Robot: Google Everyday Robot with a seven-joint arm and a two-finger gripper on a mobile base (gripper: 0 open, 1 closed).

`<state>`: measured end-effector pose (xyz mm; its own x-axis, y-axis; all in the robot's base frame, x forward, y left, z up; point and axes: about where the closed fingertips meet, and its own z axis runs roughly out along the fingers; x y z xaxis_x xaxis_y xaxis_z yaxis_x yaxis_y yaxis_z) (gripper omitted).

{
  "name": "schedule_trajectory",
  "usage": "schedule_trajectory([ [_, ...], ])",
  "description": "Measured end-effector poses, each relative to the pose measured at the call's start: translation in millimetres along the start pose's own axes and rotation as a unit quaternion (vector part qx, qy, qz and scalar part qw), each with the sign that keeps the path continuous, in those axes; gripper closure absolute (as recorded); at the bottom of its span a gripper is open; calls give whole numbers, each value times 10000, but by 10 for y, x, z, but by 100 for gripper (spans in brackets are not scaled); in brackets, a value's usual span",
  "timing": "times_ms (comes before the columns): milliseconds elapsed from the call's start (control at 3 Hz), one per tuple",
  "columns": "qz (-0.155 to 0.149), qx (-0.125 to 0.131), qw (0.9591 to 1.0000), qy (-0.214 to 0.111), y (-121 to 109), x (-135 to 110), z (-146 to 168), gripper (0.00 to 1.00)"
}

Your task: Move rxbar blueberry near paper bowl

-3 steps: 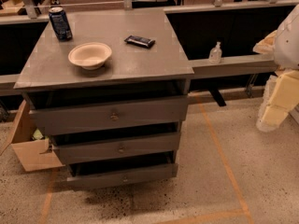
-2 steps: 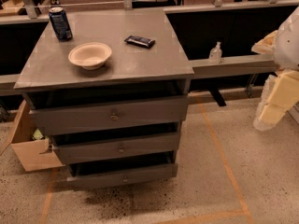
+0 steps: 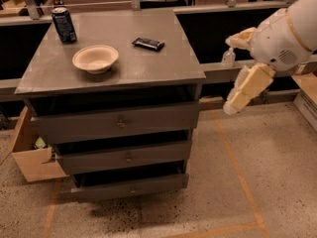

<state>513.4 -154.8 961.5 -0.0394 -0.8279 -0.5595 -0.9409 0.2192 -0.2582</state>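
The rxbar blueberry (image 3: 148, 43) lay flat at upper centre of the grey drawer cabinet (image 3: 124, 78), right of the paper bowl (image 3: 95, 58) and not touching it. It was well left of the gripper (image 3: 243, 87), which hung beyond the cabinet's right edge; it was open. A blue can (image 3: 64, 25) stood upper left, with speckled floor (image 3: 277, 182) below.

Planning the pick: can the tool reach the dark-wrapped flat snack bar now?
Probably yes: the tool hangs right of the grey cabinet, and the dark snack bar lies uncovered, apart from the beige paper bowl.
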Motion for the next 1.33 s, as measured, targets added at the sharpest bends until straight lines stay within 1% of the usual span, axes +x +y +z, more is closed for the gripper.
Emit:
schedule_trajectory([
  [333,144,-64,9963,-847,-263,-252,370,0],
  [667,501,47,9879,-1467,-605,-350,673,0],
  [1000,1270,280,9714,-1987,-999,-229,924,0],
  [1333,1865,806,9492,-2404,-1436,-105,1040,0],
])
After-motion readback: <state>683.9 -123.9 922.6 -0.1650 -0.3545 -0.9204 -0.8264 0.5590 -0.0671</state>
